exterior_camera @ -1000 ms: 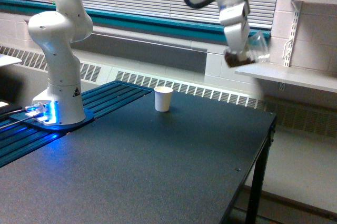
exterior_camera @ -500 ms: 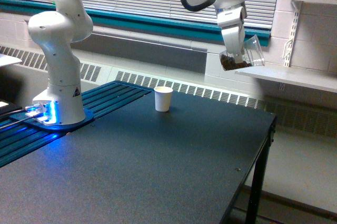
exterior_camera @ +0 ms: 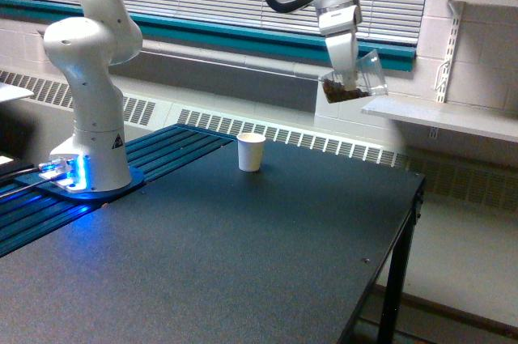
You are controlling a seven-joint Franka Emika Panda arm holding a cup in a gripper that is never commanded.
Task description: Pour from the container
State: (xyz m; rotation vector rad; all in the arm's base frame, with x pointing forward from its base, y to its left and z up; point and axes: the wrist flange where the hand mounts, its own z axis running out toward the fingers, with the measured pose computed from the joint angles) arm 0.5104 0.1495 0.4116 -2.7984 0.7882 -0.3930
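High at the exterior view's upper right, my gripper [exterior_camera: 346,78] is shut on the container [exterior_camera: 357,78], a small clear plastic cup tilted on its side with dark brown bits gathered at its lower left end. It hangs well above the dark table [exterior_camera: 243,239]. A white paper cup [exterior_camera: 251,151] stands upright on the table's far part, below the container and off toward the exterior view's left. My fingertips are hard to make out against the cup.
The arm's white base [exterior_camera: 87,150] with a blue light stands on a blue slatted platform [exterior_camera: 121,190] at the exterior view's left. A white shelf [exterior_camera: 441,113] juts from the wall at the right, close behind the container. The table's right edge [exterior_camera: 396,255] drops to the floor.
The gripper with the tilted container has moved toward the exterior view's left, away from the shelf and nearer over the white cup. The white cup has not moved.
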